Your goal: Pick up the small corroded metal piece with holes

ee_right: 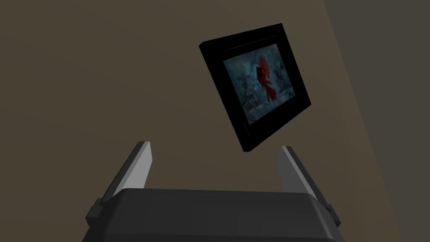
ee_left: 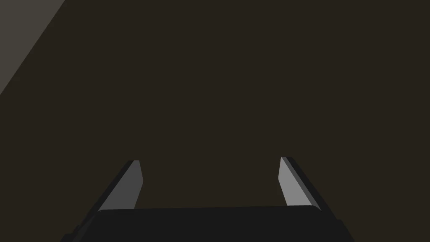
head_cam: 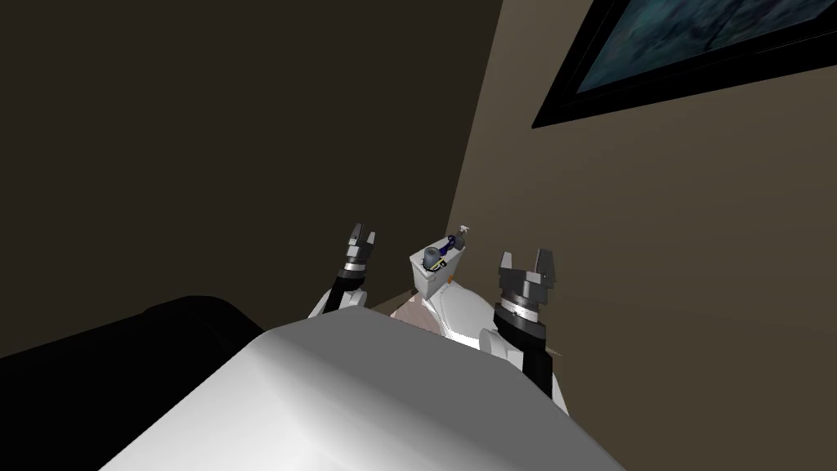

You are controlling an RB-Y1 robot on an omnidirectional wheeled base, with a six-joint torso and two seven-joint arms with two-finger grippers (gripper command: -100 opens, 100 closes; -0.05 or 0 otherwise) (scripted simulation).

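Grasp not begun: left tool [head_cam: 364, 233] and right tool [head_cam: 525, 258] both wide, empty, flanking the toilet tank [head_cam: 433, 282]; the metal piece [head_cam: 431, 255], seemingly the orange-brown bit below its lid, lies untouched.

A white toilet tank [head_cam: 433, 282] is set against brown walls [head_cam: 695, 245]. On its lid, a dark grey and blue item [head_cam: 433, 256] and a small white one [head_cam: 462, 235] are seen. The picture frame [head_cam: 564, 90] is black and its picture is dark teal. The left claw [head_cam: 362, 235] and the right claw [head_cam: 527, 263] are grey.
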